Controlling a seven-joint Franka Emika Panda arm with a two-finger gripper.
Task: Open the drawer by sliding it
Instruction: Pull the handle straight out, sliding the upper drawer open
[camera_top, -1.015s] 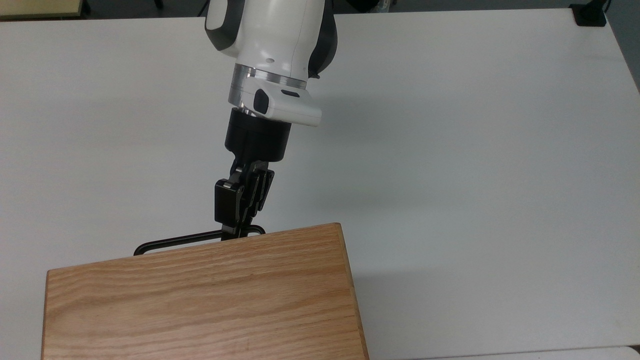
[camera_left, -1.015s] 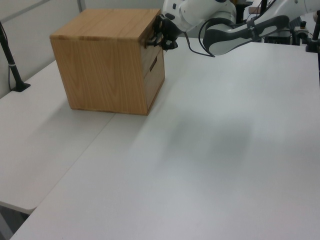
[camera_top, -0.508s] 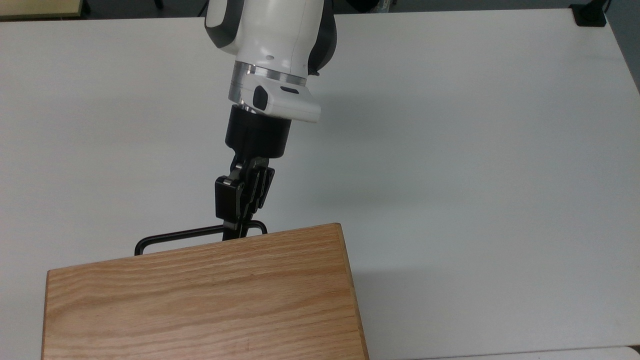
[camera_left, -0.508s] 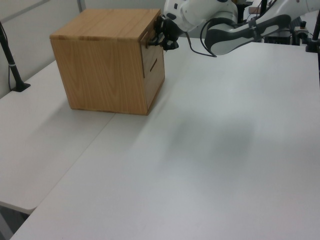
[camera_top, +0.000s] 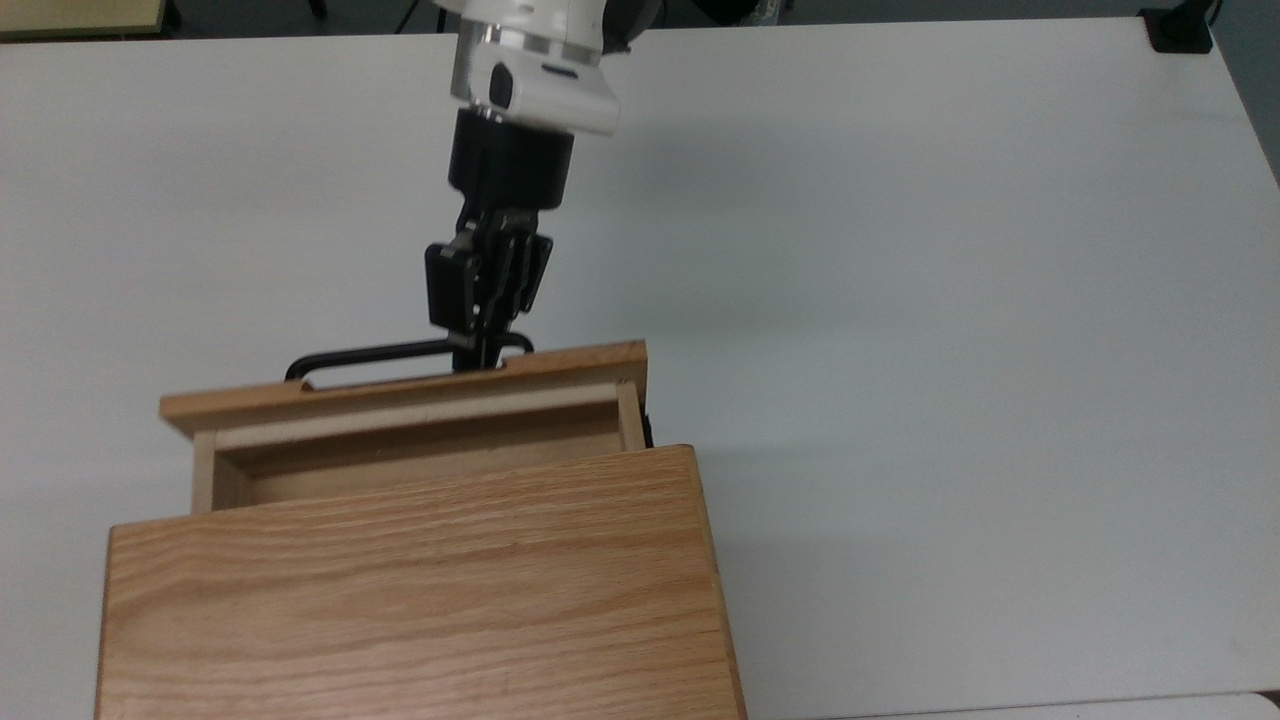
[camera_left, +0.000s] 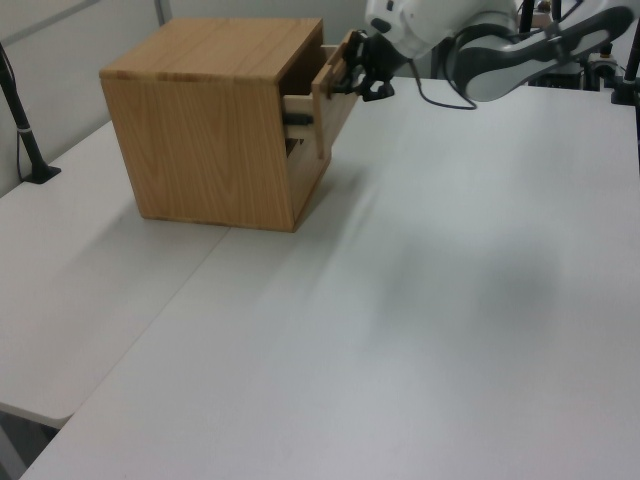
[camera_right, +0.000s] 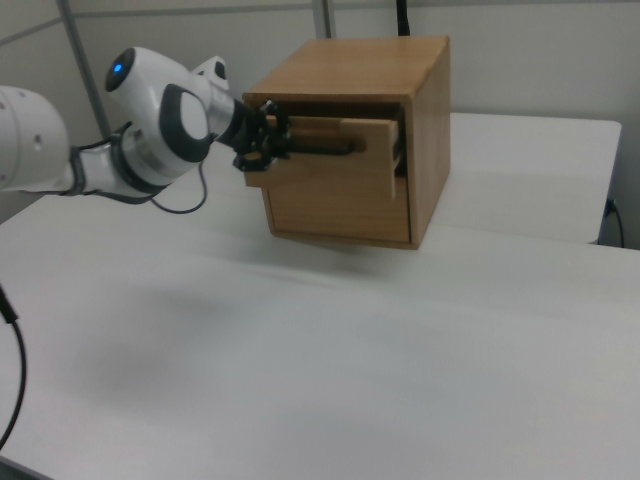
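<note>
Out of the cabinet now, drawer in gripper grasp.

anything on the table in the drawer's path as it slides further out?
Nothing visible. The claw grips the handle of the part-open drawer, and the table ahead of the drawer front is bare in the top, left and right views.

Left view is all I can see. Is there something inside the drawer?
Observer: In the top view, the exposed inside of the drawer is bare pale wood. The back part is hidden under the cabinet top.
Operator: Where is the gripper holding the handle?
Observer: The gripper is closed on the black handle near the bar's end on the top view's right, not at its middle.
</note>
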